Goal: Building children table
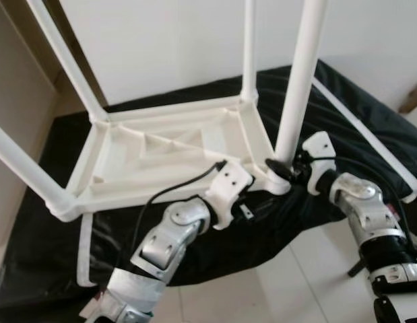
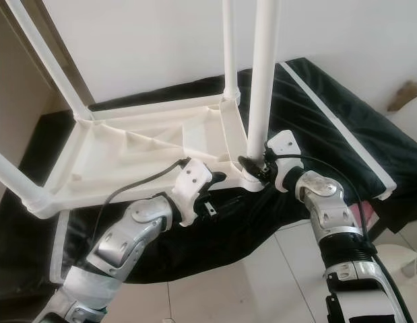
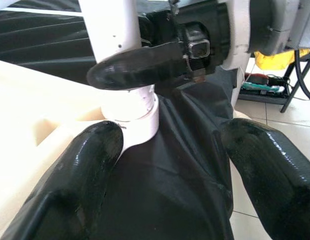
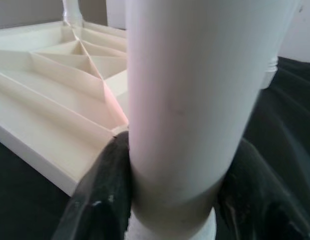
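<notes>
The upturned table top (image 1: 161, 158) lies on a black-covered bed (image 1: 343, 108). My right gripper (image 4: 170, 210) pinches the near-corner leg (image 1: 299, 81) just above its socket; my left gripper (image 3: 165, 165) waits spread beside it. I judge this leg is being seated; next it wants a firm downward twist.

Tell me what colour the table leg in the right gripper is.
White. The table leg shows best in the right wrist view, clamped by the right gripper.

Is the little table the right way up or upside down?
Upside down. The table lies top-down on the black cloth, ribbed underside showing, legs pointing up. The right gripper clamps one leg.
</notes>
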Motion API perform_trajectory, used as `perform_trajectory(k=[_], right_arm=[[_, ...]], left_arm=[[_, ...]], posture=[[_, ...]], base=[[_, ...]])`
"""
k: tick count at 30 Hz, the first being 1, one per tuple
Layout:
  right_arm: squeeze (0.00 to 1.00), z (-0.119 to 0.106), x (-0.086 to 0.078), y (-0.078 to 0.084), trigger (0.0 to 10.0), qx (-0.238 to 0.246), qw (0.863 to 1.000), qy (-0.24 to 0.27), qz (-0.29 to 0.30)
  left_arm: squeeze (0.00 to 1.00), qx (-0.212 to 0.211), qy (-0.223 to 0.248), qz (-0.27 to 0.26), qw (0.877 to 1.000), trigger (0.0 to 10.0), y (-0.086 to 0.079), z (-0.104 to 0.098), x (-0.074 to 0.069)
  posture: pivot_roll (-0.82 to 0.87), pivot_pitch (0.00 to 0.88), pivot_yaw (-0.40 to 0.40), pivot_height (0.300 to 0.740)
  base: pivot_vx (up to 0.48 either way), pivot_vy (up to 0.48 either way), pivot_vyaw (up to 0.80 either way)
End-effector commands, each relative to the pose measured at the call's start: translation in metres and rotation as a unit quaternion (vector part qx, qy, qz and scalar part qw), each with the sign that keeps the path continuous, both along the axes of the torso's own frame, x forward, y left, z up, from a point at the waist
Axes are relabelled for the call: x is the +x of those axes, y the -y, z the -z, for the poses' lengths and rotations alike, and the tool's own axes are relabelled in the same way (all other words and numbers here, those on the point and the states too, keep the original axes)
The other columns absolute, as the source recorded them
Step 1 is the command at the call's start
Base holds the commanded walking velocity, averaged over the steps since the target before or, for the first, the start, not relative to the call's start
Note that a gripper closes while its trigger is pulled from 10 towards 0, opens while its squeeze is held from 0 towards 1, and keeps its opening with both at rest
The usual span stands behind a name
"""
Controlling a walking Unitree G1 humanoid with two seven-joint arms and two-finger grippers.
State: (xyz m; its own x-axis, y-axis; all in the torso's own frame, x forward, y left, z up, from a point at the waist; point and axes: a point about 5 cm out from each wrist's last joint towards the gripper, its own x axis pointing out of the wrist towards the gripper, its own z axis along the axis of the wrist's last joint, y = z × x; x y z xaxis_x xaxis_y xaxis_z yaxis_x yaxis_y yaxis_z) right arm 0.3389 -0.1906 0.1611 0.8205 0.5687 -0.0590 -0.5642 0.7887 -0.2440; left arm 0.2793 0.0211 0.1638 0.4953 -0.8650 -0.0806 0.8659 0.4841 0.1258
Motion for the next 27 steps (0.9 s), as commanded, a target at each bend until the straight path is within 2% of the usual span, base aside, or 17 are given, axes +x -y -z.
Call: perform_trajectory(k=[1,9,10,11,12,15,16,19,21,22,23,27], right_arm=[[0.0,0.006,-0.003,0.001,0.0,-0.003,1.0,-0.011,-0.003],[0.0,0.013,-0.006,0.008,0.0,0.01,1.0,-0.022,0.016],[0.0,0.015,-0.007,0.009,5.8,0.011,0.999,-0.024,0.027],[0.0,0.015,-0.007,0.009,5.8,0.011,0.999,-0.024,0.027],[0.0,0.016,-0.007,0.01,10.0,0.016,0.998,-0.027,0.049],[0.0,0.017,-0.007,0.011,10.0,0.024,0.997,-0.028,0.069],[0.0,0.018,-0.01,0.004,10.0,0.038,0.992,-0.022,0.121],[0.0,0.019,-0.012,0.001,10.0,0.044,0.989,-0.02,0.137],[0.0,0.02,-0.015,-0.004,10.0,0.061,0.982,-0.023,0.177],[0.0,0.022,-0.017,-0.008,10.0,0.08,0.973,-0.027,0.214],[0.0,0.022,-0.017,-0.008,10.0,0.08,0.973,-0.027,0.214],[0.0,0.024,-0.023,-0.012,10.0,0.104,0.954,-0.029,0.28]], left_arm=[[0.0,0.003,-0.003,0.004,1.0,10.0,-0.004,0.0,-0.001],[0.0,0.005,-0.004,0.008,1.0,10.0,-0.004,0.001,-0.002],[0.0,0.005,-0.004,0.009,1.0,10.0,-0.003,0.001,-0.002],[0.0,0.005,-0.004,0.009,1.0,10.0,-0.003,0.001,-0.002],[0.0,0.004,-0.005,0.011,1.0,10.0,-0.003,0.001,-0.002],[0.0,0.004,-0.006,0.012,1.0,10.0,-0.002,0.001,-0.002],[0.0,0.003,-0.009,0.016,1.0,10.0,-0.001,0.002,-0.003],[0.0,0.003,-0.01,0.017,1.0,10.0,0.0,0.003,-0.004],[0.0,0.002,-0.012,0.02,1.0,10.0,0.001,0.004,-0.005],[0.0,0.002,-0.013,0.022,1.0,10.0,0.002,0.004,-0.006],[0.0,0.002,-0.013,0.022,1.0,10.0,0.002,0.004,-0.006],[0.0,0.001,-0.014,0.027,1.0,10.0,0.004,0.005,-0.006]], posture=[[-0.08,0.0,0.081,0.74],[-0.1,0.0,0.09,0.74],[-0.1,0.0,0.09,0.74],[-0.1,0.0,0.09,0.74],[-0.1,0.0,0.092,0.74],[-0.11,0.0,0.093,0.74],[-0.12,0.0,0.094,0.74],[-0.12,0.0,0.094,0.74],[-0.12,0.0,0.093,0.74],[-0.13,0.0,0.094,0.74],[-0.13,0.0,0.094,0.74],[-0.13,0.0,0.094,0.74]], base=[[0.0,0.0,0.0],[0.0,0.0,0.0],[0.0,0.0,0.0],[0.0,0.0,0.0],[0.0,0.0,0.0],[0.0,0.0,0.0],[0.0,0.0,0.0],[0.0,0.0,0.0],[0.0,0.0,0.0],[0.0,0.0,0.0],[0.0,0.0,0.0],[0.0,0.0,0.0]])
